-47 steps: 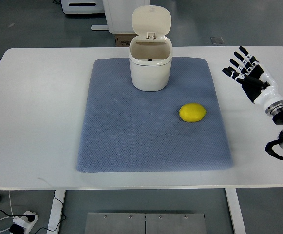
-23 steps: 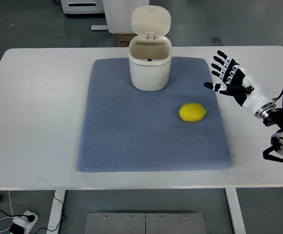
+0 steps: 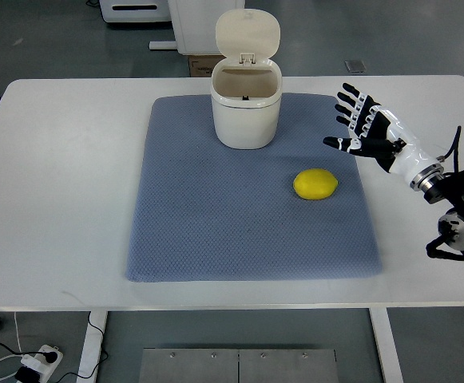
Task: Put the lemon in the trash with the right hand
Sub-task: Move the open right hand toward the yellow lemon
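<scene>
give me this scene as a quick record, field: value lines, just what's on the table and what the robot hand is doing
surface: white table with a blue mat
lemon: lemon lying on the mat's right half, untouched
trash bin: white bin at the mat's far edge, lid flipped up, opening clear
right robot hand: right robot hand over the mat's right edge, fingers spread, holding nothing, beyond the lemon
left robot hand: not in view
task status: lemon not yet grasped
</scene>
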Motion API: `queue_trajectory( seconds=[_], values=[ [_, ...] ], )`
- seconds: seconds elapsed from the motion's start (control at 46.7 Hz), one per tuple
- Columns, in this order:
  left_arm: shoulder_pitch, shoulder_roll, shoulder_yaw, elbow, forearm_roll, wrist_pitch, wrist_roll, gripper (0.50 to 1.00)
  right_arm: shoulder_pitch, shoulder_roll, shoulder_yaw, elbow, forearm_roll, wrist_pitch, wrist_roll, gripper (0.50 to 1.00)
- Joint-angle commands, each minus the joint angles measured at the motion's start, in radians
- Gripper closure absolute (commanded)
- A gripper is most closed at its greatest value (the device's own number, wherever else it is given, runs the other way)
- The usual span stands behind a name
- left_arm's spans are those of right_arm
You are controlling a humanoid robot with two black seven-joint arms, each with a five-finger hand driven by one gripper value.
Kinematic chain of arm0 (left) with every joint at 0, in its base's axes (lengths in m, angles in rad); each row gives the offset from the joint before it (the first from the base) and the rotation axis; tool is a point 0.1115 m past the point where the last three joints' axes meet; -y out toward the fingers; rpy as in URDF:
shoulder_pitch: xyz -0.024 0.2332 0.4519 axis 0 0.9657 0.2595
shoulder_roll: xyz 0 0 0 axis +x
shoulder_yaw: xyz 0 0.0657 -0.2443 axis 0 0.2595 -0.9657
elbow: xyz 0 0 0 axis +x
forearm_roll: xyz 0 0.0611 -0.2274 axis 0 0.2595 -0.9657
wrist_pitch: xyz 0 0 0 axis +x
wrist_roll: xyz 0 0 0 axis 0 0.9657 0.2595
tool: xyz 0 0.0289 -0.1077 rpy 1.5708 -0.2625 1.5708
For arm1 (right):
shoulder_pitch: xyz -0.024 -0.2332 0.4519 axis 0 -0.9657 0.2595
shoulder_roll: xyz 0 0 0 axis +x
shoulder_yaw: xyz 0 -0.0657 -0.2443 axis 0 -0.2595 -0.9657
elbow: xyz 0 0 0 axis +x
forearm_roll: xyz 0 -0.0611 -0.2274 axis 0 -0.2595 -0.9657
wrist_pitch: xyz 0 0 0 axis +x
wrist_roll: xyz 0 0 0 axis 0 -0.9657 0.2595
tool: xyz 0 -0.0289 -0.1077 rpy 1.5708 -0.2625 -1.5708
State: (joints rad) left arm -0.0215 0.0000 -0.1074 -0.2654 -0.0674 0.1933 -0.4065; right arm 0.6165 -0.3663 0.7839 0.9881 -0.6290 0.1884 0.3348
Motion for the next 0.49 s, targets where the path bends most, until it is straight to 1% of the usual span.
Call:
queue_trajectory(
  seconds=[0.0, 0.3, 0.364, 0.471],
  values=[
    [0.000, 0.000, 0.000, 0.000, 0.000, 0.000, 0.000, 0.500, -0.001, -0.003, 0.000, -0.005, 0.000, 0.000, 0.003, 0.507],
    [0.000, 0.000, 0.000, 0.000, 0.000, 0.000, 0.000, 0.500, -0.029, 0.007, 0.038, -0.016, -0.017, -0.001, -0.002, 0.505],
    [0.000, 0.000, 0.000, 0.000, 0.000, 0.000, 0.000, 0.500, -0.049, 0.015, 0.066, -0.020, -0.060, 0.000, -0.003, 0.505],
    [0.000, 0.000, 0.000, 0.000, 0.000, 0.000, 0.000, 0.500, -0.073, 0.059, 0.103, -0.022, -0.158, 0.002, -0.002, 0.505]
  ],
)
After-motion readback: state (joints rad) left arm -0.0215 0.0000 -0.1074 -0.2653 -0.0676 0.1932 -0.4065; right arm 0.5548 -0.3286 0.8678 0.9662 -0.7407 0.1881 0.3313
